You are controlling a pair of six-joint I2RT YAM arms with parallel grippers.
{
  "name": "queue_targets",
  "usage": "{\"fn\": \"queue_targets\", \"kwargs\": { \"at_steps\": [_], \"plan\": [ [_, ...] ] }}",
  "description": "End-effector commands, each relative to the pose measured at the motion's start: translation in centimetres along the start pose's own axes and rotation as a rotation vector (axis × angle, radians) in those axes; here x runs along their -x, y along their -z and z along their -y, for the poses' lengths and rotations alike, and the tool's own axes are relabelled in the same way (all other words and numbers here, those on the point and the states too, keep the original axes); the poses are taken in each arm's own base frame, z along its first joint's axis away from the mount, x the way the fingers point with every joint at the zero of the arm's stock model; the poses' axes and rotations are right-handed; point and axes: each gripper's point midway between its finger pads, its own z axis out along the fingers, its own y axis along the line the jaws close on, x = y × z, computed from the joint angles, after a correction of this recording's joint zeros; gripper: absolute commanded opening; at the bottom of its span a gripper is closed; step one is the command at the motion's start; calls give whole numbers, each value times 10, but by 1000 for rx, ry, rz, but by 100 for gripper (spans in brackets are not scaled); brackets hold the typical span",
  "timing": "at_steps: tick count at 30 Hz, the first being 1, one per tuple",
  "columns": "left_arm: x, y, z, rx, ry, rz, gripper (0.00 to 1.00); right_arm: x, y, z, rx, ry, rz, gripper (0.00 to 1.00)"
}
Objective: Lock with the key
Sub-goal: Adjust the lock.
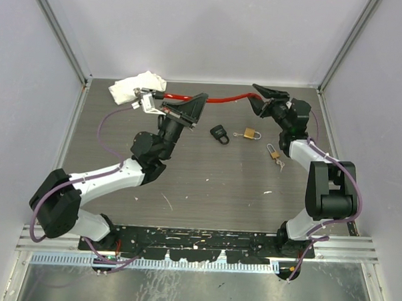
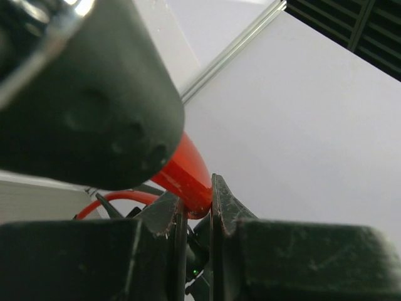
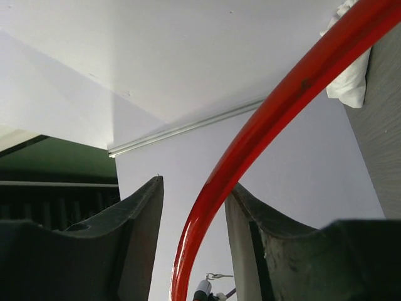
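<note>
Your left tool [image 2: 195, 194] is pinched narrow on the red cable [image 2: 188, 169], which is squeezed between the tips and held up off the worktop [image 1: 206, 191]. Your right tool [image 3: 194, 188] stands about half wide. The cable runs up through the gap between its fingers [image 3: 141, 219], but there is clear space on either side, so it has no grip yet.

From above, the cable spans between the two tools across the back of the worktop. Its left end lies by the white cloth [image 1: 137, 88]. In front of it, well apart from both tools, lie a black piece [image 1: 220, 133] and a brass padlock [image 1: 250, 134] side by side. A smaller padlock [image 1: 273, 152] sits nearer your right arm, with what looks like a key [image 1: 279, 163] at its lower end.

I judge you are early in the task, on securing the cable in both tools; no key is in hand, and nothing is being turned.

Next, bring the right tool narrow on the cable. Keep the cable centred so it does not slip past one finger. Which lock the key fits, I cannot tell.
</note>
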Motion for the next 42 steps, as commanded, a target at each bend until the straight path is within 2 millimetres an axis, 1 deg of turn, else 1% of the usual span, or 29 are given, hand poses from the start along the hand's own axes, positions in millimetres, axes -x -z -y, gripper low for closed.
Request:
{"fn": "queue_targets", "kwargs": {
  "at_steps": [1, 5, 7, 8, 9, 12, 13, 16, 17, 19, 20, 23, 25, 27, 28, 29, 30, 32, 33, 34, 35, 37, 39, 40, 42],
  "plan": [
    [28, 16, 41, -140, 83, 58, 0, -5, -1, -47, 145, 114, 9, 49],
    [23, 32, 34, -137, 76, 26, 0, 2, 0, -51, 154, 125, 24, 47],
    [18, 43, 25, -120, 71, 3, 0, 4, 0, -54, 159, 137, 29, 46],
    [24, 50, 29, -126, 74, 11, 0, 5, 0, -54, 159, 146, 33, 45],
    [25, 56, 26, -118, 74, 9, 0, 6, 0, -54, 157, 152, 37, 45],
    [24, 70, 18, -94, 69, -9, 0, 7, -1, -54, 155, 185, 42, 39],
    [22, 73, 15, -85, 66, -20, 0, 6, -2, -55, 156, 200, 43, 35],
    [16, 79, 7, -61, 49, -51, 0, -1, -3, -59, 166, 306, 17, 8],
    [14, 79, 6, -56, 34, -63, 0, -7, -3, -63, 174, 363, -1, 3],
    [10, 79, 3, -40, -10, -93, 0, -17, -3, -67, 163, 506, -33, 1],
    [7, 79, 0, -29, -46, -117, 0, -25, -2, -75, 166, 612, -49, 1],
    [-2, 79, -14, 31, -197, -244, 0, -46, 2, -83, 171, 966, -121, 1],
    [-3, 79, -24, 71, -330, -343, 0, -56, 4, -73, 108, 1207, -194, 1],
    [-7, 82, -34, 90, -461, -459, 0, -66, 9, -59, 68, 1420, -279, 1],
    [-16, 90, -44, 108, -516, -560, 0, -70, 12, -48, 35, 1527, -322, 1],
    [-19, 92, -48, 98, -562, -631, 0, -73, 15, -39, -2, 1644, -357, 1],
    [-23, 95, -52, 79, -605, -703, 0, -75, 18, -29, -30, 1833, -401, 1],
    [-33, 102, -54, 22, -648, -842, 0, -81, 28, -6, -121, 2053, -471, 1],
    [-35, 102, -52, -5, -664, -895, 0, -84, 36, 5, -153, 2148, -505, 1],
    [-39, 107, -55, -21, -673, -961, 0, -83, 41, 11, -180, 2234, -516, 1],
    [-43, 111, -56, -42, -680, -1014, 0, -89, 47, 20, -187, 2304, -552, 1],
    [-49, 121, -60, -73, -693, -1109, 0, -90, 61, 30, -208, 2416, -619, 1],
    [-54, 130, -63, -114, -697, -1180, 0, -92, 75, 37, -209, 2521, -696, 1],
    [-55, 134, -63, -139, -697, -1208, 0, -93, 80, 37, -203, 2576, -715, 1],
    [-64, 145, -68, -184, -665, -1287, 0, -92, 92, 41, -201, 2663, -768, 1]
  ]
}}
